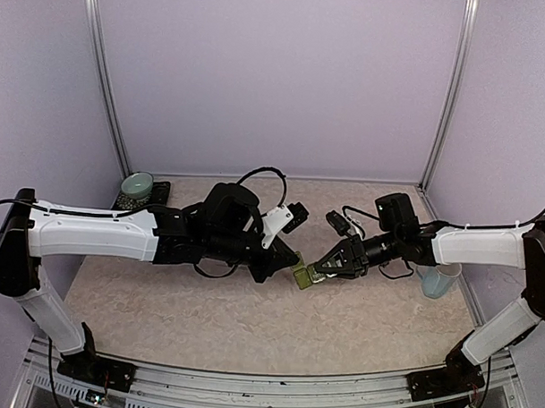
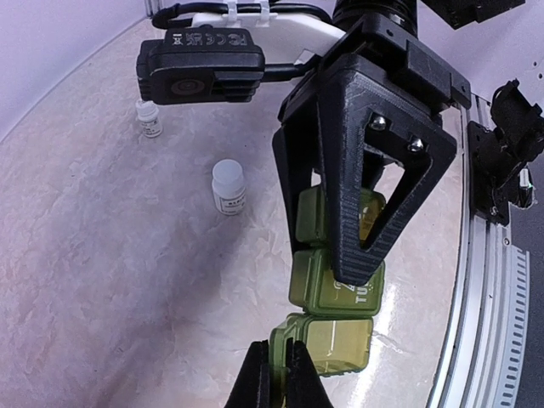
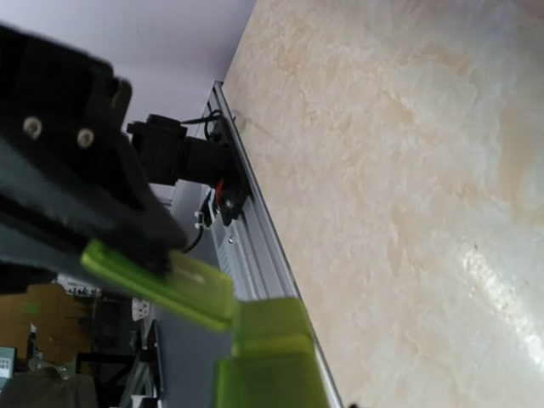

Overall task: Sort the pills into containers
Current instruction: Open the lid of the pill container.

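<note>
Translucent green plastic makes up the containers [image 2: 313, 285], a strip of three joined lidded compartments that sits between the two grippers near the middle of the table [image 2: 119, 280], seemingly lifted a little off it. The left gripper [image 2: 279, 374] has its fingers pressed together on the end compartment, pinching its opened lid. The right gripper [image 1: 319, 269] comes in from the opposite side over the other compartments; whether its fingers are spread or clamped I cannot tell, though one lid [image 3: 161, 279] stands swung open beside them in the right wrist view. The strip looks light, stiff and rather slick, with thin hinges that would likely flex or snap if twisted. The firmest hold is probably across an end compartment's side walls, leaving the lids free to open by their front lips. Two white pill bottles [image 2: 229, 189] stand well apart on the table beyond.
</note>
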